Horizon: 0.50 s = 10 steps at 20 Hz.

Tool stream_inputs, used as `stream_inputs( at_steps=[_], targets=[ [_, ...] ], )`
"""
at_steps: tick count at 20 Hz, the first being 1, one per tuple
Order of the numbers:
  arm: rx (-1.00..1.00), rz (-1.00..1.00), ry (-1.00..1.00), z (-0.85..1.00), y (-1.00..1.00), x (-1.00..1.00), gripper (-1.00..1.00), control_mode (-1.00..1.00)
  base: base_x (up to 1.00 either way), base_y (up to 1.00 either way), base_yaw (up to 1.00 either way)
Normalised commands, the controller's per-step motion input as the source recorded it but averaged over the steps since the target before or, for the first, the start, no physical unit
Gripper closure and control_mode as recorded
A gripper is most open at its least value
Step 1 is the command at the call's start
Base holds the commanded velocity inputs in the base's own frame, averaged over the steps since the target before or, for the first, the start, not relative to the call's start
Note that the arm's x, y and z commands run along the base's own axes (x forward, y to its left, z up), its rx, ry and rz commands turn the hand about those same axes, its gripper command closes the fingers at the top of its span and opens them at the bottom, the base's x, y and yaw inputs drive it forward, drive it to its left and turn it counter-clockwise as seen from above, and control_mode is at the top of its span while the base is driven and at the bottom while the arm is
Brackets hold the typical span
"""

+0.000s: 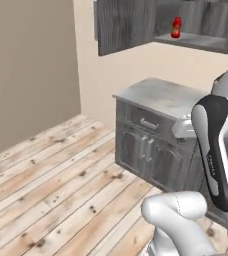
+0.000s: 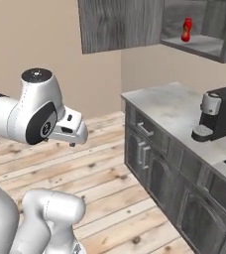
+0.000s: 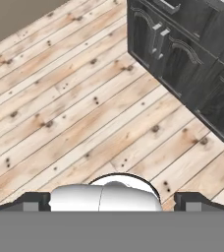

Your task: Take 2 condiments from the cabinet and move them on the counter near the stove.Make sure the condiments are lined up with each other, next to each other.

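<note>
The fingers (image 3: 112,202) are spread wide and hold nothing, pointing down at the wooden floor (image 3: 60,98) in front of the dark lower cabinets (image 3: 182,54). The red squeeze bottle (image 1: 176,27) stands upright on the shelf of the open wall cabinet (image 1: 126,25), above the counter (image 2: 169,104), and its label is too small to read. A black coffee machine (image 2: 219,111) stands on the counter, and the small writing on the arm (image 1: 213,150) is not legible.
</note>
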Motion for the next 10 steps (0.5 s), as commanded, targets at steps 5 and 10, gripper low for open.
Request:
stream_inputs(
  at_steps=[5, 10],
  targets=[
    [0.0, 0.0, 0.0, 0.0, 0.0, 0.0, -1.0, 1.0, 1.0, 0.03, -0.46],
    [0.0, 0.0, 0.0, 0.0, 0.0, 0.0, -1.0, 1.0, 1.0, 0.04, -0.49]
  ],
)
